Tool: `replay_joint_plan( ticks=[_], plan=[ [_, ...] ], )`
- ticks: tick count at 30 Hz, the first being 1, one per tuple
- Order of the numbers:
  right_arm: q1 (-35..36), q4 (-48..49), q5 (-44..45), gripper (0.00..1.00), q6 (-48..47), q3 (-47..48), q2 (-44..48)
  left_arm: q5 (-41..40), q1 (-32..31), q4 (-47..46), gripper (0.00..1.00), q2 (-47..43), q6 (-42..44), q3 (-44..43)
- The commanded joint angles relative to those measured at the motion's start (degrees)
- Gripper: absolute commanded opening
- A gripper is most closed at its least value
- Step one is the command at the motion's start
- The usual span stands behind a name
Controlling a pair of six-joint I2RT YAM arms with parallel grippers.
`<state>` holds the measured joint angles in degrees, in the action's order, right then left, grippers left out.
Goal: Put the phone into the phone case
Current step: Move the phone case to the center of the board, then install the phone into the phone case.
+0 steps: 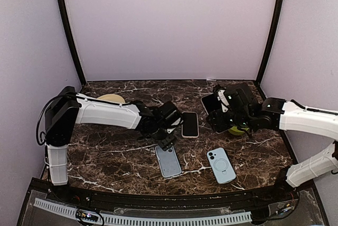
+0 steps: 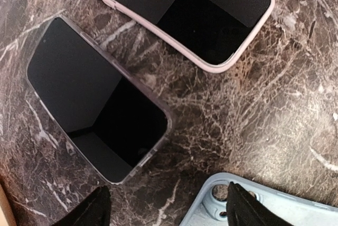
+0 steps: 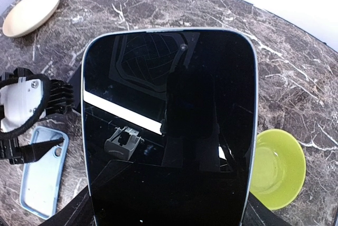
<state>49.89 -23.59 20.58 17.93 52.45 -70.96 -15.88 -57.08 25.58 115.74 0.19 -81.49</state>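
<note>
Between the left fingers (image 2: 90, 210): nothing clamped. The two tips stand wide apart, released, over the camera-hole end of the blue case (image 2: 264, 210).
Left gripper (image 1: 167, 141): hangs just above that end of the case, with its arm reaching in from the left.
Blue case: flat on the marble table (image 1: 116, 152), toward the front, about mid-width.
Right fingers (image 3: 76, 213): one on each side of the black phone (image 3: 169, 104), grasping it across its width at the near end.
Right gripper (image 1: 223, 112): at the right rear of the table, above the green bowl (image 3: 280, 170).
Black phone: held in the right gripper with its glossy screen facing the wrist camera. It is well apart from the blue case, and its edge hides part of the bowl.
Beside the left gripper: a clear-rimmed phone (image 2: 97, 104) and a pink-rimmed phone (image 2: 179, 9), both screen up, close together but not touching.
Front right: a ring-marked blue shell (image 1: 221, 165) — phone or case, I cannot tell.
Far left: a beige plate (image 3: 30, 12).
</note>
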Motion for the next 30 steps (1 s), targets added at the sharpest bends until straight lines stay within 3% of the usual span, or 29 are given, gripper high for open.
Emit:
replay_joint_plan(
  ticks=[1,10,17,25,30],
  plan=[
    [0.45,2.49,0.24,0.03,1.69,4.70,0.73,-0.23,-0.09,1.54,0.81,-6.56,-1.09,-0.57],
    [4.46,4.17,-0.84,0.02,4.01,8.76,-3.56,5.94,5.32,-1.85,0.93,-20.41,-3.30,7.41],
    [8.69,4.33,4.29,0.01,5.79,13.06,-5.22,4.43,12.16,-11.04,0.98,-23.48,-0.82,10.29],
    [9.58,17.92,1.39,0.00,12.72,6.20,-4.40,5.00,14.75,-12.55,0.99,-23.91,-2.85,10.68],
    [11.12,21.47,0.24,0.00,13.22,6.91,-8.53,4.73,14.78,-13.15,0.99,-28.24,-3.14,12.87]
  ],
)
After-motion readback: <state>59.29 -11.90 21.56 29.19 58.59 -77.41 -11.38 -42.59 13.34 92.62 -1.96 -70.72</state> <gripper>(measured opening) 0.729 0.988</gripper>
